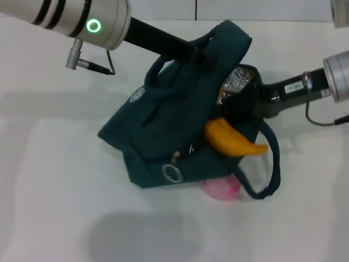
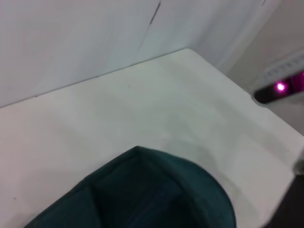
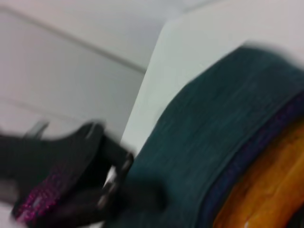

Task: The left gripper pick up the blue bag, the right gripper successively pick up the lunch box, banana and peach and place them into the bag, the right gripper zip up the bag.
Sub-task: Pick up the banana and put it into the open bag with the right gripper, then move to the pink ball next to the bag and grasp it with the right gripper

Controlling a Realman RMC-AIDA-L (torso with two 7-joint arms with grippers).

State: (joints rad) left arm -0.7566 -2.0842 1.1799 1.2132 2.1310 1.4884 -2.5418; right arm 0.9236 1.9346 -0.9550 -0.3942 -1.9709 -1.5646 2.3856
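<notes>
The dark blue bag [image 1: 163,125] rests tilted on the white table, held up by its top edge in my left gripper [image 1: 197,54], which is shut on the fabric. The bag's mouth faces right and shows silver lining [image 1: 240,79]. My right gripper [image 1: 228,112] is at that mouth, part open by the yellow banana [image 1: 232,139], which sticks halfway out of the opening. The pink peach [image 1: 221,189] lies on the table under the bag's lower edge. The lunch box is hidden. The bag also shows in the left wrist view [image 2: 152,190] and the right wrist view [image 3: 209,133], beside the banana [image 3: 266,190].
A loose bag handle [image 1: 272,164] loops down on the right next to the peach. A metal zipper ring [image 1: 172,172] hangs on the bag's front. The table's far edge and corner [image 2: 190,50] meet a white wall.
</notes>
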